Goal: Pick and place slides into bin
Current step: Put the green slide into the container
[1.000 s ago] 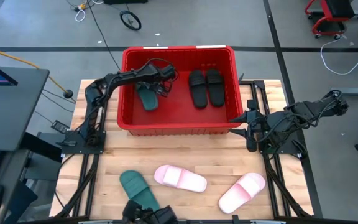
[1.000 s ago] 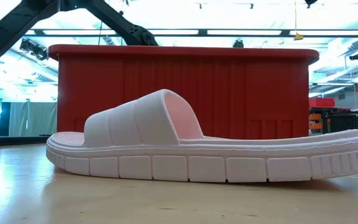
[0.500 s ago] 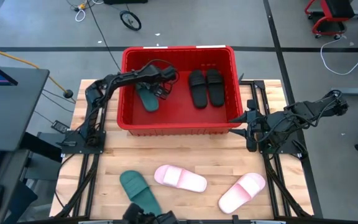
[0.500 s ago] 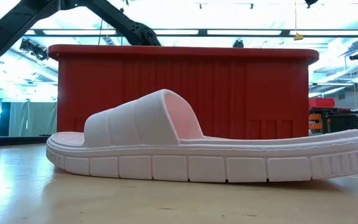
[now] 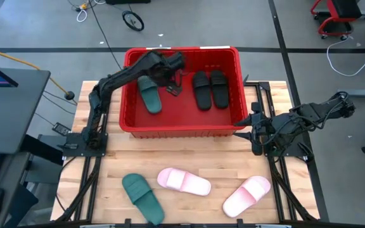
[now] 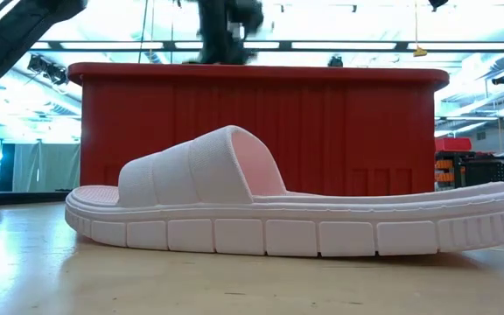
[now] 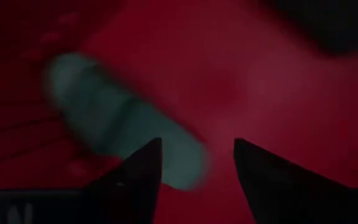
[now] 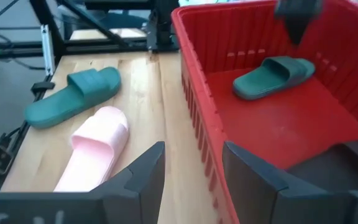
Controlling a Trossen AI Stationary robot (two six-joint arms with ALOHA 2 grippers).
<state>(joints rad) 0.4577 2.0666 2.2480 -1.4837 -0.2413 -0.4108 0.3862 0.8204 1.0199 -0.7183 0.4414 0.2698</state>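
Lifted clear of the dark green slide (image 5: 149, 95), left gripper (image 5: 172, 83) now higher over the bin (image 5: 181, 130), fingers apart, empty. Slide left lying inside. Right gripper (image 8: 191, 180) parked beside bin, open, unmoved.

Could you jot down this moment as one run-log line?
left gripper: open, empty, above bin | right gripper: open, waiting beside bin | in bin: three slides | on table: three
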